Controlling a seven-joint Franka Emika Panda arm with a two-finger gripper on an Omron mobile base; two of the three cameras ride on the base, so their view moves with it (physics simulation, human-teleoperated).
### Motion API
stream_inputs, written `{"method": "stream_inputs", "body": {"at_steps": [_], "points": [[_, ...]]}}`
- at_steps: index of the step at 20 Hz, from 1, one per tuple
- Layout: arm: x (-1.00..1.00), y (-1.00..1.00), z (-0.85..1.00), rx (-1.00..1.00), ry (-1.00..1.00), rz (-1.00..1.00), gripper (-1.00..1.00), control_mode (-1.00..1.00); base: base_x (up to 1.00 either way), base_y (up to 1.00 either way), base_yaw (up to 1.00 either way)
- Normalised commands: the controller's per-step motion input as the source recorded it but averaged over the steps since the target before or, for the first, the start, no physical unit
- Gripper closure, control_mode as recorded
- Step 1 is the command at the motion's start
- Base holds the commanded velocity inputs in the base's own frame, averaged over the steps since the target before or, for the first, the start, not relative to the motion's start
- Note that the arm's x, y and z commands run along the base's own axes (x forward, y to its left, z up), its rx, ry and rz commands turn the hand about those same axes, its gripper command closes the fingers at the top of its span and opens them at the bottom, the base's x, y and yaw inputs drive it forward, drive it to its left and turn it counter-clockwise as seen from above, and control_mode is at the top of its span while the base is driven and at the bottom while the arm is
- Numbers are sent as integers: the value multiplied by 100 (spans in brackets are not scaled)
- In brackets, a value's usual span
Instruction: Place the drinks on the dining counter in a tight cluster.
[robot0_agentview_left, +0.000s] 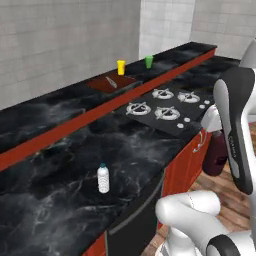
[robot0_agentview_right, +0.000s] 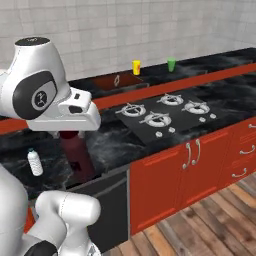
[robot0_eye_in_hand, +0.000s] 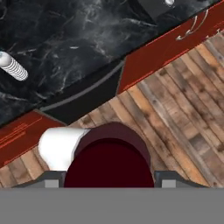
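Observation:
My gripper (robot0_eye_in_hand: 109, 181) is shut on the maroon bottle (robot0_eye_in_hand: 109, 157), which hangs below the hand over the wooden floor, just in front of the lower worktop's edge. That same bottle (robot0_agentview_left: 215, 158) (robot0_agentview_right: 78, 156) is partly hidden by my arm. A small white bottle (robot0_agentview_left: 103, 178) (robot0_agentview_right: 34, 162) (robot0_eye_in_hand: 12, 66) stands upright on the lower black worktop, apart from the gripper. The dining counter (robot0_agentview_left: 45, 107) (robot0_agentview_right: 205, 67) is the raised black slab behind it, with a red panel under its edge.
A gas cooktop (robot0_agentview_left: 160, 107) (robot0_agentview_right: 165, 112) is set into the lower worktop. A yellow cup (robot0_agentview_left: 121, 66) and a green cup (robot0_agentview_left: 148, 61) stand on the raised slab by a reddish board (robot0_agentview_left: 111, 82). Red drawers (robot0_agentview_right: 192, 165) face the wooden floor (robot0_eye_in_hand: 175, 109).

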Motion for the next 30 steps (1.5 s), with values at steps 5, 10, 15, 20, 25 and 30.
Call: {"method": "stream_inputs", "body": {"at_steps": [5, 10, 15, 20, 25, 30], "points": [[0, 0, 0, 0, 0, 0, 100, 100, 78, -59, -36], [0, 0, 0, 0, 0, 0, 100, 100, 100, -81, 2], [0, 0, 0, 0, 0, 0, 100, 100, 100, -99, 9], [0, 0, 0, 0, 0, 0, 100, 100, 100, -100, 12], [0, 0, 0, 0, 0, 0, 100, 100, 100, -100, 9], [0, 0, 0, 0, 0, 0, 100, 100, 100, -100, 18]]}}
